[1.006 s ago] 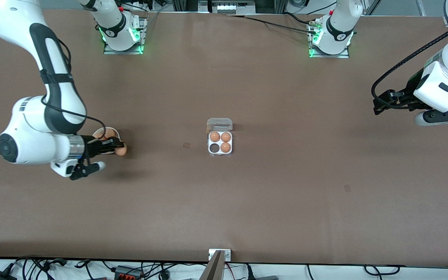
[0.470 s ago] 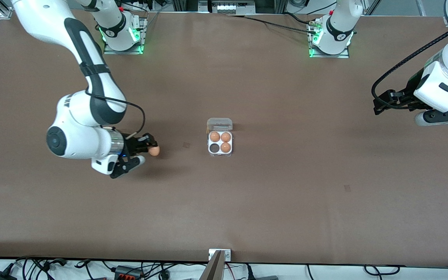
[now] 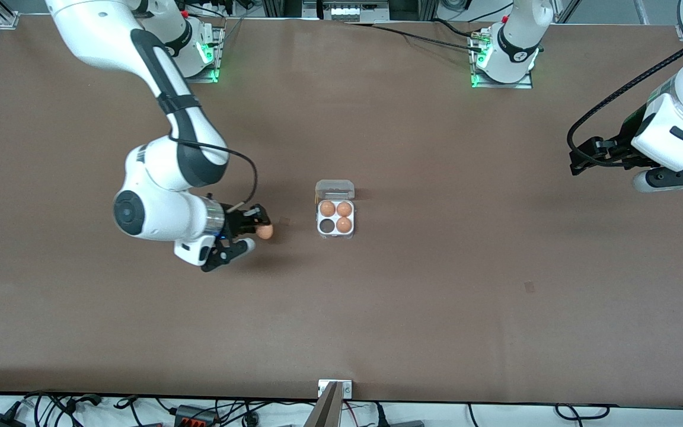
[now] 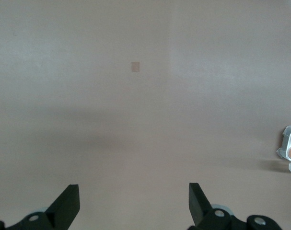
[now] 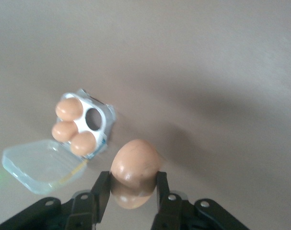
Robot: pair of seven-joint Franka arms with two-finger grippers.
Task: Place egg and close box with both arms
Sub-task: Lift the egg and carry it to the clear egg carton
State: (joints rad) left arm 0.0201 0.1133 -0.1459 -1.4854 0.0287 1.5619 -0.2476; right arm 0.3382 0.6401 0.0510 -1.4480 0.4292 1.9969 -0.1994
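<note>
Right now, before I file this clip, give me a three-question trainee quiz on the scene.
1. True or false: the right gripper is shut on the egg.
2. How many cells of the box are filled? A) two B) three C) four
3. Fill in: the box's lid is ____.

Key:
1. True; the fingers pinch the egg in the air over the table, toward the right arm's end from the box.
2. B; one cell, nearer the front camera, is empty.
3. Open. The left gripper waits open over its own end of the table.
</note>
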